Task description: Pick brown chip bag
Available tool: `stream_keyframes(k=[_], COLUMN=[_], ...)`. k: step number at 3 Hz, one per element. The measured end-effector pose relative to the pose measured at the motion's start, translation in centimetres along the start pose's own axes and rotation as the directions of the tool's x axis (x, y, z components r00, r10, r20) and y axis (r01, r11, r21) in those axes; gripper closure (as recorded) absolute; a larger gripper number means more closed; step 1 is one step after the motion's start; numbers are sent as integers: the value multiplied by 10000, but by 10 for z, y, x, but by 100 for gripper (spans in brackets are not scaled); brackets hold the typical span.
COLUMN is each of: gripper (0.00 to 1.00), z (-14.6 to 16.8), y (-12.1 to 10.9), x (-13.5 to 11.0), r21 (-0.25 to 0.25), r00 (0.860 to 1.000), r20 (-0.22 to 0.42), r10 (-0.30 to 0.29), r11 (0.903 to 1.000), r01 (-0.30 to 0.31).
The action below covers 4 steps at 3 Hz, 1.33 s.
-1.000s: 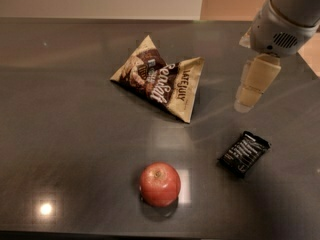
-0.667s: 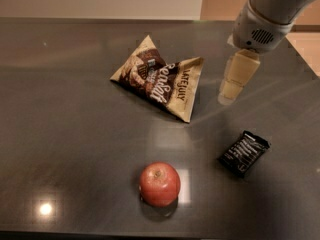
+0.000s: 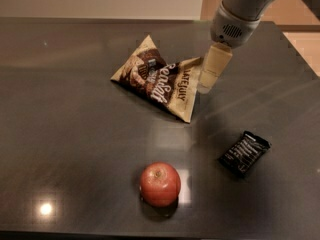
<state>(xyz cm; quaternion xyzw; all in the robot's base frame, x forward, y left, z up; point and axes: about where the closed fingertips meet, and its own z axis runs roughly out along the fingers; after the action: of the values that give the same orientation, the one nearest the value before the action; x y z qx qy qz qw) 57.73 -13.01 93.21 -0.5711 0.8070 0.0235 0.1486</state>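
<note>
Since a second ago your gripper (image 3: 207,82) has travelled left over the dark table (image 3: 60,134), from well to the right of the brown chip bag (image 3: 155,81) to its right-hand corner; nothing else has shifted.

By size, then. The table fills the view, glossy and dark grey. Your grey arm (image 3: 235,19) comes in from above and to the right of the bag. The pale cream gripper hangs tilted from it, its tip at the bag's right corner. You cannot tell whether it touches the foil; it stands wide open, though it shows only as one pale block.

The bag lies on the table, crinkled, tan and dark brown, with white script across it and "LATE JULY" toward its right edge. A red apple (image 3: 159,184) sits well in front of the bag. A small black wrapped bar (image 3: 244,153) lies in front of the bag and well off to its right, apart from both apple and gripper.
</note>
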Motion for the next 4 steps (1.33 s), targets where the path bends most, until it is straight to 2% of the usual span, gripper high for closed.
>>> stream_keyframes(k=[1,2,4], gripper=[0,0,0], z=[15,33,62], y=[-20,-29,-32], x=[-14,-22,-43], r21=[-57,-387,-943], r00=[9999,9992,9992], r20=[37,114,171], r10=[160,371,367], r11=[9999,9986,9949], r01=[-160,-367,-350])
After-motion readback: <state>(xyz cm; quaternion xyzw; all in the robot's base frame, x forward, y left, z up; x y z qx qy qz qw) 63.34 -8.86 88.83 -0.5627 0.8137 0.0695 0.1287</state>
